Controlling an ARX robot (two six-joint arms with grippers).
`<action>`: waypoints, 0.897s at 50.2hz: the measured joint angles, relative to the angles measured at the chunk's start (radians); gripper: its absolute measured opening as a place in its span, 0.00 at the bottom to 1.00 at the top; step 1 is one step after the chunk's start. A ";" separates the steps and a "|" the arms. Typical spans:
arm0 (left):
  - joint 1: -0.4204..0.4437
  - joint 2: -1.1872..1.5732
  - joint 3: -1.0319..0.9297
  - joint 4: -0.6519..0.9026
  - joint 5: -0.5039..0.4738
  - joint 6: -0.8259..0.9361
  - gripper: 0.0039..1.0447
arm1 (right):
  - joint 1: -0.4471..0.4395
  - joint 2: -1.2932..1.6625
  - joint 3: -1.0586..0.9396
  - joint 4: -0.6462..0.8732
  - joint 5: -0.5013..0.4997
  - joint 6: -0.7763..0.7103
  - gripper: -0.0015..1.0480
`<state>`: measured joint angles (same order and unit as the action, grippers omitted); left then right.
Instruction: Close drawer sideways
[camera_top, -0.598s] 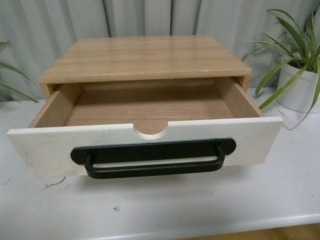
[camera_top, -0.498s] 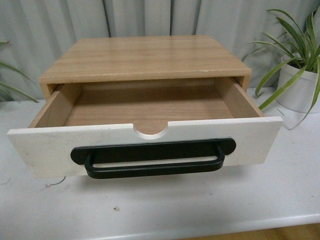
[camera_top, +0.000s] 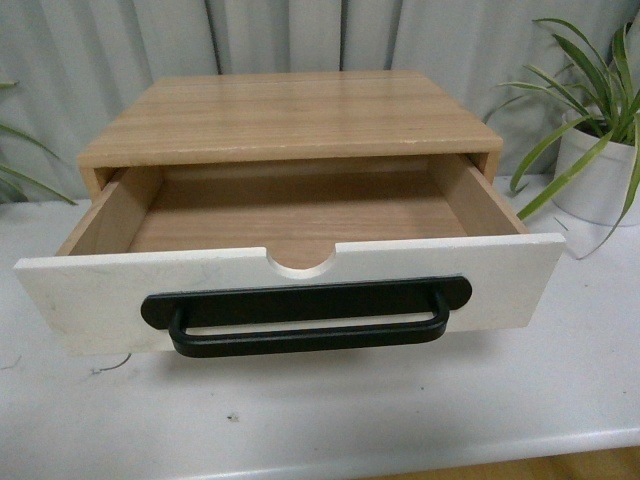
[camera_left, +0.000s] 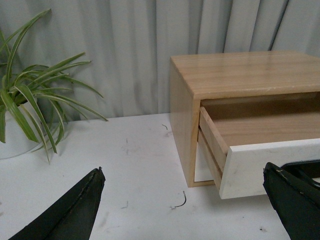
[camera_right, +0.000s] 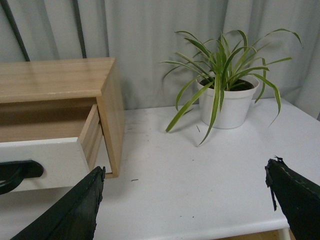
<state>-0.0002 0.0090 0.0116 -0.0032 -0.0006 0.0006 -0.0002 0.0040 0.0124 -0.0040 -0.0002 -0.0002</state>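
Observation:
The drawer (camera_top: 90, 300) stands pulled far out of a light wood cabinet (camera_top: 290, 115) on a white table. Its white front has a long black bar handle (camera_top: 305, 320) and a semicircular notch (camera_top: 302, 262); the wood inside looks empty. Neither gripper shows in the front view. My left gripper (camera_left: 185, 210) is open, held level, short of the drawer's left end (camera_left: 245, 167). My right gripper (camera_right: 185, 205) is open, held level, short of the drawer's right end (camera_right: 50, 160).
A potted spider plant in a white pot (camera_top: 600, 170) stands right of the cabinet, also in the right wrist view (camera_right: 227, 102). Another plant (camera_left: 30, 110) stands to the left. A grey curtain hangs behind. The table's front edge (camera_top: 400, 455) is close.

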 joint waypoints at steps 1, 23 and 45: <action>0.000 0.000 0.000 0.000 0.000 0.000 0.94 | 0.000 0.000 0.000 0.000 0.000 0.000 0.94; 0.000 0.000 0.000 0.000 0.000 0.000 0.94 | 0.000 0.000 0.000 0.000 0.000 0.000 0.94; 0.000 0.000 0.000 0.000 0.000 0.000 0.94 | 0.000 0.000 0.000 0.000 0.000 0.000 0.94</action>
<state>-0.0002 0.0090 0.0116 -0.0032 -0.0006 0.0006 -0.0002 0.0040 0.0124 -0.0040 -0.0002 -0.0002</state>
